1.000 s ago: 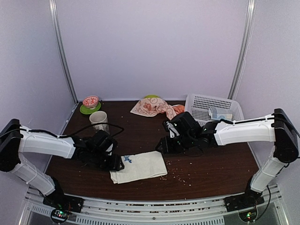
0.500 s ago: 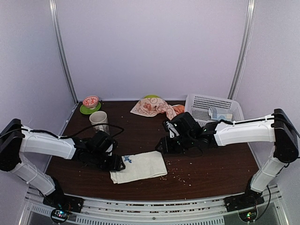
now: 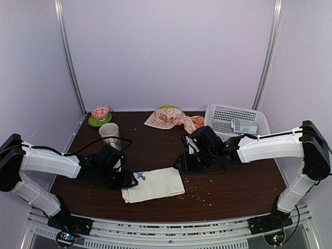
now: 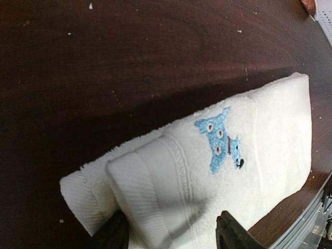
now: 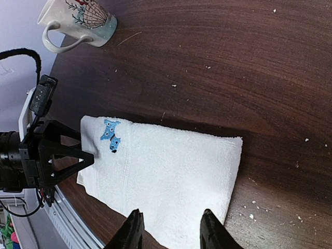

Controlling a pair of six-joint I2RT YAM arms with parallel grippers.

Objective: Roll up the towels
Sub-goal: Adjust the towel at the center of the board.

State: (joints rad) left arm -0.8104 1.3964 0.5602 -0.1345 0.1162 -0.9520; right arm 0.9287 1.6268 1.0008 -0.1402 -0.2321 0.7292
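Towels lie in two places in the top view. The cream towel (image 3: 154, 185) is flat near the near edge of the table (image 3: 233, 181), a little left of the middle. The rabbit towel (image 3: 168, 119) is crumpled at the far edge, well apart from both arms. The left gripper (image 3: 129, 180) is at the left end of the cream towel, and the right gripper (image 3: 181, 162) is above its far right corner. A mug (image 3: 109, 134) stands behind the left arm, and a white basket (image 3: 236, 119) is in the far right corner.

In the left wrist view the jaws stand apart, and the thick, doubled left end of the towel lies between them. I do not see them pressing the cloth. A small blue stitched figure (image 4: 220, 142) shows further along the towel.

In the right wrist view the jaws are also apart and hold nothing. They hang above the towel, toward its right end. The left gripper shows at the opposite end.

I judge that the rolling of the cream towel is only starting, because the cloth is almost fully flat. The next move probably asks the left jaws to close on the doubled end and turn it over toward the right, keeping the roll tight and straight. The right gripper may need to hold the far end down so that the towel does not slide. The rabbit towel is not yet touched.
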